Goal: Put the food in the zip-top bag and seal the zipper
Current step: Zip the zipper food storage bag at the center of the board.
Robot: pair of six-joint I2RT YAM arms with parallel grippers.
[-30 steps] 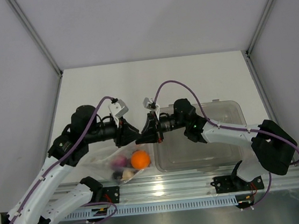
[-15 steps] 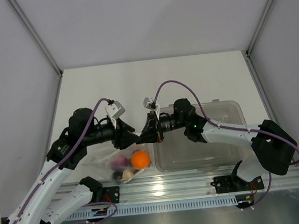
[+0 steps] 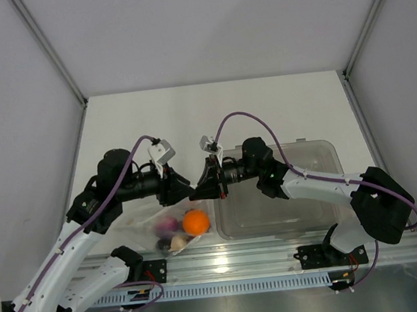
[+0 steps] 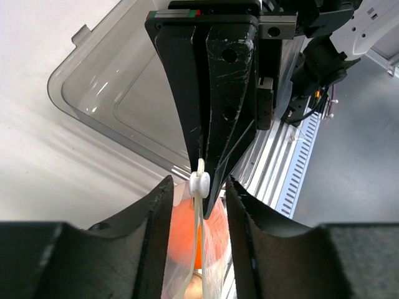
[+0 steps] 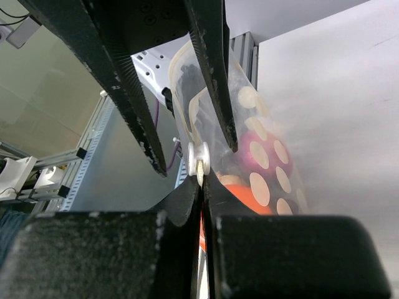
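Whitish zipper point(image 4: 199, 183) | clamped in right gripper point(image 5: 201, 177) | between left fingers point(image 4: 149, 218), untouched

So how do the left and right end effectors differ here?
The right end effector is shut, pinching the zipper; the left end effector is open, its fingers apart on either side of that strip. The right reaches in from the clear tub's side, the left from the opposite side. Both meet tip to tip at the zip-top bag's mouth edge.
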